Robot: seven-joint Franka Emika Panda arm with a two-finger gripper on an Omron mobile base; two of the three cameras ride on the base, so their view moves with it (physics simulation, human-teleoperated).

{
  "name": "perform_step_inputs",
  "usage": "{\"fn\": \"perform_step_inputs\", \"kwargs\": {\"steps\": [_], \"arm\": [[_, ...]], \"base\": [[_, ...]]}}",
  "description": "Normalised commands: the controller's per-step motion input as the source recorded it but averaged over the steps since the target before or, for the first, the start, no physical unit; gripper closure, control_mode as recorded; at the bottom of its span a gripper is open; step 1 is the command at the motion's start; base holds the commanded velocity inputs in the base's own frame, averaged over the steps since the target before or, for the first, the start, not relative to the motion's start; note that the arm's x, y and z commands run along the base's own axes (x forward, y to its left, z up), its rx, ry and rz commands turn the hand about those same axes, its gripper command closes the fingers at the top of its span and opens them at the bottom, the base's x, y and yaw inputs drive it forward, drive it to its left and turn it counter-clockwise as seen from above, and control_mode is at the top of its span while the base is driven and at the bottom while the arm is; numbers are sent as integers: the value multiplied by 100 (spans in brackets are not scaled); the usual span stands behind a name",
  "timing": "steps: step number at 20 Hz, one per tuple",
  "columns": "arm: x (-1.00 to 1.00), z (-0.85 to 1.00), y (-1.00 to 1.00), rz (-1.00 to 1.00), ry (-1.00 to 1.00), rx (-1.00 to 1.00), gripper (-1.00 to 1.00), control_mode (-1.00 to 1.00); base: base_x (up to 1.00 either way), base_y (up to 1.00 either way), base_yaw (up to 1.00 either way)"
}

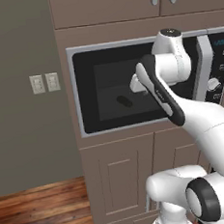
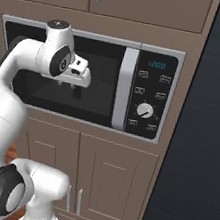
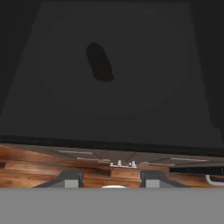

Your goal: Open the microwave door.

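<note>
We've got the gripper mid-frame facing the microwave door, fingers narrowly apart w/ nothing held, handle still unreached.

The left base view looks from behind the arm, forward toward 1 o'clock, at the microwave from middle distance. The right base view looks toward 11 o'clock at the same microwave front, its handle and the lower cabinets. The hand view faces the microwave door very near, window filling it
</note>
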Motion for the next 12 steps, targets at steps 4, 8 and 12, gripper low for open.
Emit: {"fn": "perform_step_inputs", "kwargs": {"steps": [4, 8, 12], "arm": [[-20, 0, -2, 0, -3, 0, -100, -100], [-37, 0, 0, 0, -14, 0, -100, -100], [-53, 3, -5, 0, -30, 0, -100, -100]], "base": [[0, 0, 0], [0, 0, 0], [0, 0, 0]]}}
